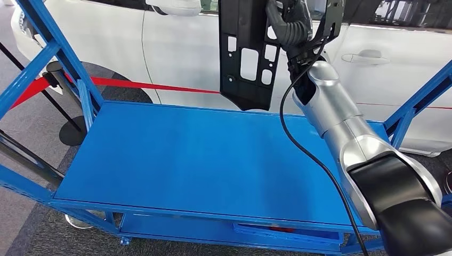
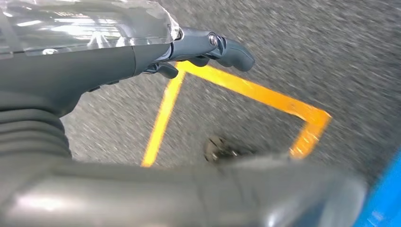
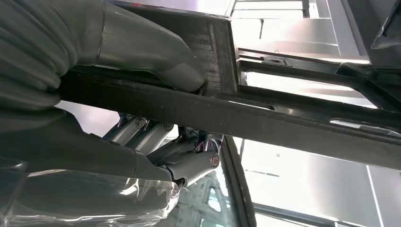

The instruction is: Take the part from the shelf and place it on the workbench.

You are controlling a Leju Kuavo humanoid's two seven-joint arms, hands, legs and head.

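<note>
Black part [image 1: 246, 53] gripped by right hand [image 3: 142, 94], held above blue desk [image 1: 202, 160]. Left hand [image 2: 189, 47] hanging over floor, fingers apart, nothing held.

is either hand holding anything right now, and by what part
The right hand grips the black part by a flat bar along its frame, thumb on one side, fingers on the other. The left hand holds nothing.
</note>
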